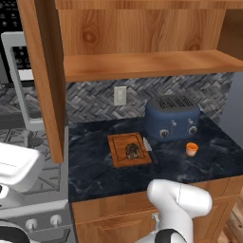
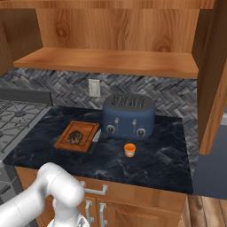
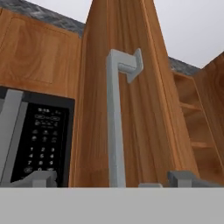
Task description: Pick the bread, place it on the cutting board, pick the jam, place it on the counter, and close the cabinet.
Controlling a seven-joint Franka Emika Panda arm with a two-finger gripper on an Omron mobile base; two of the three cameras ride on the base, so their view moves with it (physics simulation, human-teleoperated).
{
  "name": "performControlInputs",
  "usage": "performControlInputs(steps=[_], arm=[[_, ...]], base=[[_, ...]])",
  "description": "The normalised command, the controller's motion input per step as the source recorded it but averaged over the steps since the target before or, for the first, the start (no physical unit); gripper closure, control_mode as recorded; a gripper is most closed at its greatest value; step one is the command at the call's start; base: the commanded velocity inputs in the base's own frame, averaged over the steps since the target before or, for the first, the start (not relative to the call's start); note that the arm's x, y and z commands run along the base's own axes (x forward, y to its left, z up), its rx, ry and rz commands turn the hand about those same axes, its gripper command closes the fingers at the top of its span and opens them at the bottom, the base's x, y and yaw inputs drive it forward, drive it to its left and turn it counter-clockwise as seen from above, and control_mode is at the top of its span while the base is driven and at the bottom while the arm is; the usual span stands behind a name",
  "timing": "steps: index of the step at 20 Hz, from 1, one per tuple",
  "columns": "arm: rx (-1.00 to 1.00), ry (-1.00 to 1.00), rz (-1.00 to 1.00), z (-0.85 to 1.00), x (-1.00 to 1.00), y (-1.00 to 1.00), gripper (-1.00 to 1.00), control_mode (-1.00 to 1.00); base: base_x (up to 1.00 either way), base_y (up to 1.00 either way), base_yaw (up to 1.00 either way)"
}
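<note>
You have the white arm raised high, its hand looking along the edge of the open left door of the large warm-brown wooden wall cabinet (image 1: 142,66), with the vertical silver bar handle (image 3: 114,122) running straight up between the two dark fingertips (image 3: 186,178) of the two-finger gripper (image 3: 114,181). Those tips stand wide apart, one on each side of the bar, and you cannot quite tell from this low angle whether either touches it. The black microwave (image 3: 37,140) sits just beside the door. Below, you can count one of each item: one small dark brown mottled lump of bread (image 2: 76,137) lying on the one flat reddish-brown wooden cutting board (image 2: 66,141), one tiny orange jam jar (image 2: 129,150) standing on the dark marbled stone counter (image 2: 168,159) in front of the one blue toaster (image 2: 129,116), well apart from the board. Both cabinet doors hang open, and one inner shelf shows.
</note>
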Motion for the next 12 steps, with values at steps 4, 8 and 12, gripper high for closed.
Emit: performControlInputs(steps=[4,8,12], arm=[[0.00,-0.01,-0.10,0.00,0.10,0.08,-1.00,-1.00],[0.00,-0.01,-0.11,0.00,0.00,0.00,-1.00,-1.00],[0.00,-0.01,-0.10,0.00,0.00,0.00,-1.00,-1.00]], base=[[0.00,0.00,0.00],[0.00,0.00,0.00],[0.00,0.00,0.00]])
